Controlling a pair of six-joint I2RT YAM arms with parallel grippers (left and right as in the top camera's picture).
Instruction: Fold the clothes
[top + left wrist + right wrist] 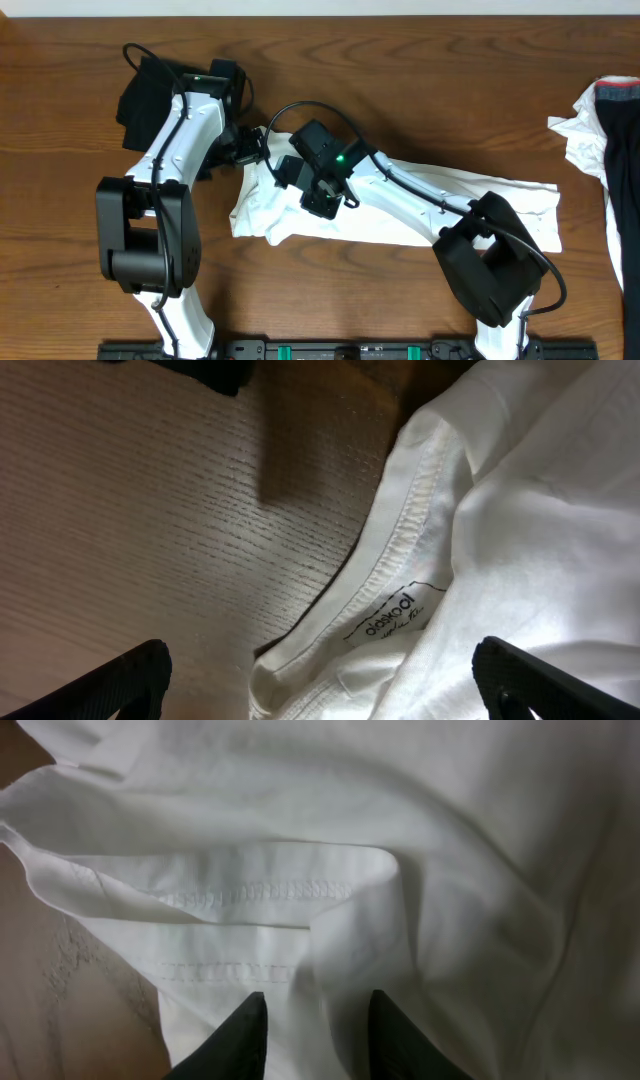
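Note:
The white T-shirt (270,215) lies in a long, bunched strip across the middle of the table. My left gripper (255,150) is at its upper left end. In the left wrist view it (320,685) is wide open over the neck collar, with the neck label (395,622) between the fingers, which touch nothing. My right gripper (318,205) is on the shirt's left part. In the right wrist view its fingers (318,1025) are close together with a raised fold of white cloth (450,840) between them, next to a stitched hem. The chest print is hidden.
A black garment (140,95) lies at the back left, partly under my left arm. A white and dark pile of clothes (610,130) lies at the right edge. Bare wooden table (420,80) lies behind the shirt.

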